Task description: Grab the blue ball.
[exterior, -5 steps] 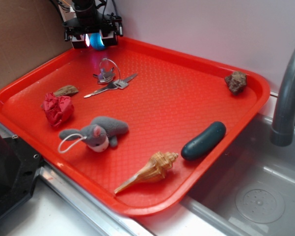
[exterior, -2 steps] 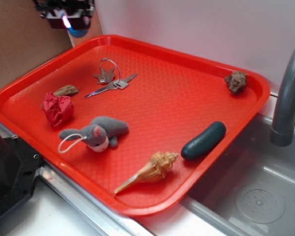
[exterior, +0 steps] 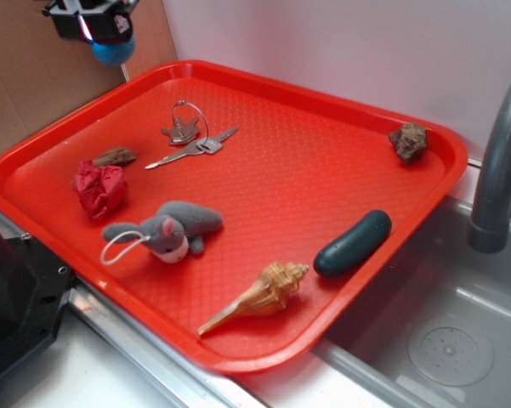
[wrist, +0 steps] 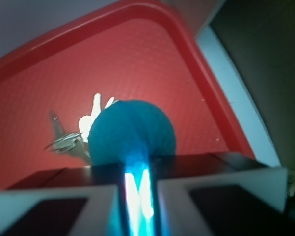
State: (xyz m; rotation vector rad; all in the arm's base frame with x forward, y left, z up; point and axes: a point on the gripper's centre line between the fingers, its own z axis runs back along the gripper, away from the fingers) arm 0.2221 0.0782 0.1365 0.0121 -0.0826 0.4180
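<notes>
The blue ball point(exterior: 112, 51) hangs in the air above the tray's far left corner, pinched in my gripper point(exterior: 100, 34), which is shut on it. In the wrist view the blue ball point(wrist: 132, 132) fills the middle, bulging out beyond the two jaws that squeeze it from either side. The red tray point(exterior: 425, 200) lies well below it.
On the tray lie keys on a ring point(exterior: 190, 136), a wood chip point(exterior: 115, 156), a red crumpled wad point(exterior: 100, 188), a grey plush mouse point(exterior: 168, 229), a seashell point(exterior: 259, 295), a dark green oblong thing point(exterior: 353, 243) and a brown rock point(exterior: 409, 142). A sink and grey faucet point(exterior: 498, 161) are at right; cardboard stands behind.
My gripper has risen and shifted left with the blue ball, from just above the tray's far edge to high over the corner. Nothing on the tray moved.
</notes>
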